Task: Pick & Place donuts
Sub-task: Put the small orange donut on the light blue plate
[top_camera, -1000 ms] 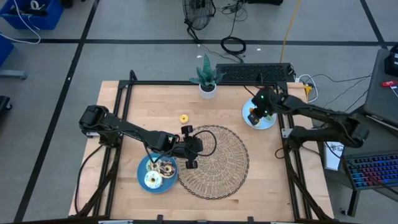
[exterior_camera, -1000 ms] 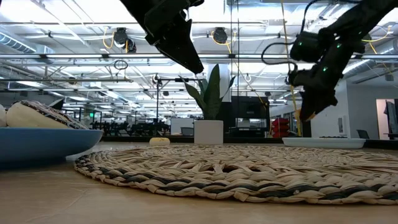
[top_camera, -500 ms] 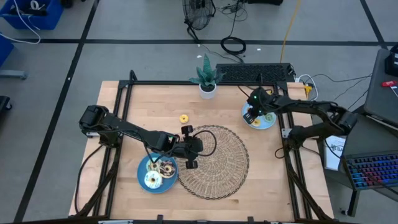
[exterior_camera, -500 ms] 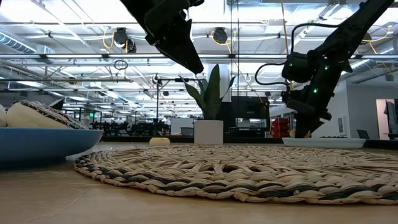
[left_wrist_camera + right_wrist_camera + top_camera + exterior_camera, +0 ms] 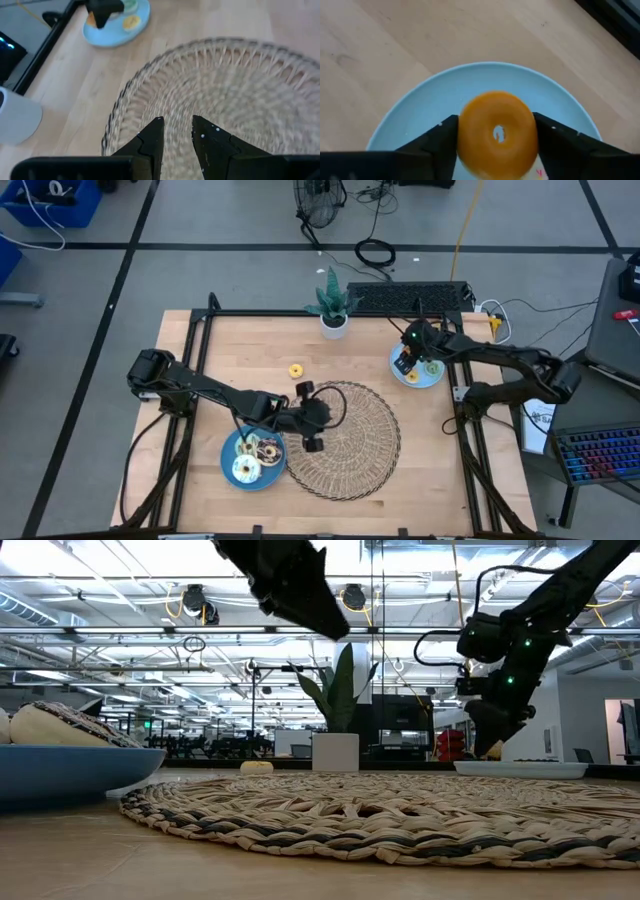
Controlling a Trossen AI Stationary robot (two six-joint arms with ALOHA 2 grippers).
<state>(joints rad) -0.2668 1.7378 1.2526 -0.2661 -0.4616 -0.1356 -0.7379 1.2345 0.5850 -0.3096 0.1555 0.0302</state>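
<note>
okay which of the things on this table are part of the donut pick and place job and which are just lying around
Part of the job:
- orange donut, between the right gripper's open fingers on the right blue plate
- yellow donut, alone on the wood
- donuts piled on the left blue plate
- left gripper, empty above the mat

Just lying about:
- wicker mat
- potted plant

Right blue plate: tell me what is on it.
On the right blue plate a yellow-green donut shows in the high view. The right gripper, open around an orange donut, is over it. Anything under the gripper is hidden.
</note>
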